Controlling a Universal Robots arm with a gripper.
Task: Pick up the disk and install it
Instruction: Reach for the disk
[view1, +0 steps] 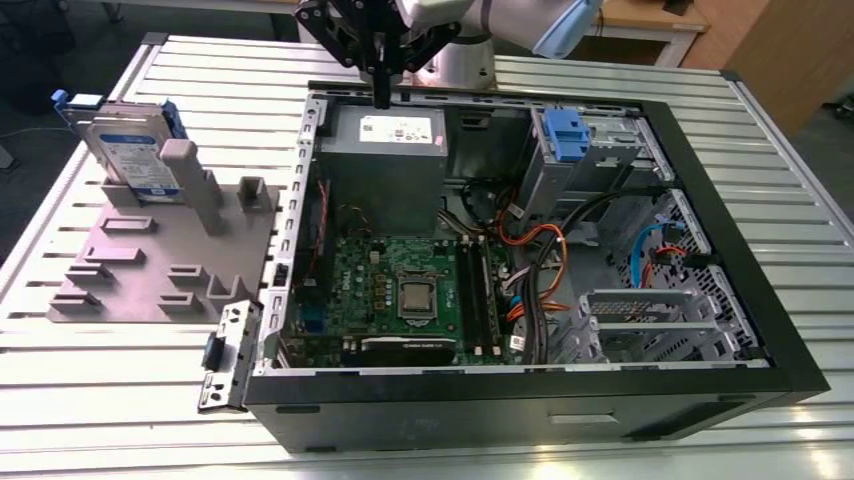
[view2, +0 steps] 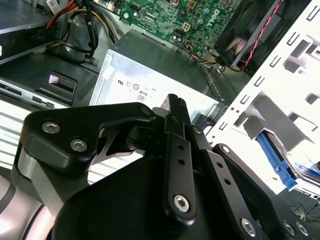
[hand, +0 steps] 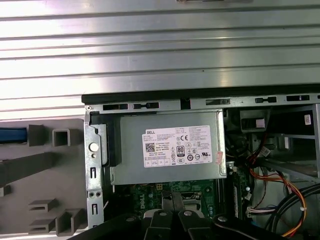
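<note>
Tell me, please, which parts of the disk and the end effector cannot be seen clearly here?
- Disk: exterior view, lower part hidden behind posts of the grey holder.
- End effector: exterior view, upper part cut off by the top edge.
- Power supply: second wrist view, partly hidden by the end effector.

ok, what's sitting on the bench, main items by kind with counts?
disk: 1
grey holder block: 1
open computer case: 1
Total: 3
</note>
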